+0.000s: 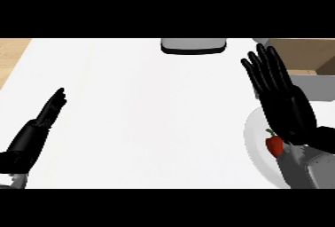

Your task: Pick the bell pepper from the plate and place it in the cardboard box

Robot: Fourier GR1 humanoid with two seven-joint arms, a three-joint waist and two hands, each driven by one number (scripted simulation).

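A red bell pepper [274,145] with a green stem lies on a white plate [255,142] at the right edge of the head view. My right hand [278,95] hovers over the plate's far side with its fingers straight, open, partly hiding the pepper. The cardboard box [307,55] stands at the far right corner, just beyond the fingertips; only its left part shows. My left hand [40,122] rests open at the lower left, seen edge-on, far from the plate.
A grey and black appliance [193,45] sits at the counter's far edge, centre. A strip of wooden floor [12,55] shows past the counter's left edge. The white counter [150,115] stretches between the two hands.
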